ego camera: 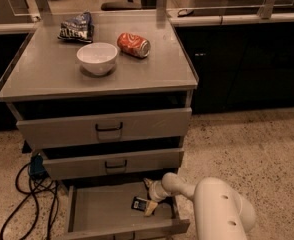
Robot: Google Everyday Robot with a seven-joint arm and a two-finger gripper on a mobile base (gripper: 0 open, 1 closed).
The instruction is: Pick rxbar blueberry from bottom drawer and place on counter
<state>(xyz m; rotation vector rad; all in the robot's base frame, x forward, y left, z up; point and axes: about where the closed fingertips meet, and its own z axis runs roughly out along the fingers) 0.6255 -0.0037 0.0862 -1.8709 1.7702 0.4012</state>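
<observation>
Camera view suggests an early stage: the rxbar blueberry (139,204) lies in the open bottom drawer (97,210) near its right wall, with the end effector (149,197) just beside it; I cannot tell its grip, and lifting and worktop (52,76) placement are left.

A white bowl (98,58) stands upright. Just behind it to the right, a red soda can (134,45) lies on its side. Behind it to the left is a dark-blue snack bag (77,27) with white lettering. Well below the bowl and to its left, black cables (27,199) loop over the speckled floor (247,139) beside a blue plug (37,165). The gripper (148,196) is far below the bowl, near floor level.
</observation>
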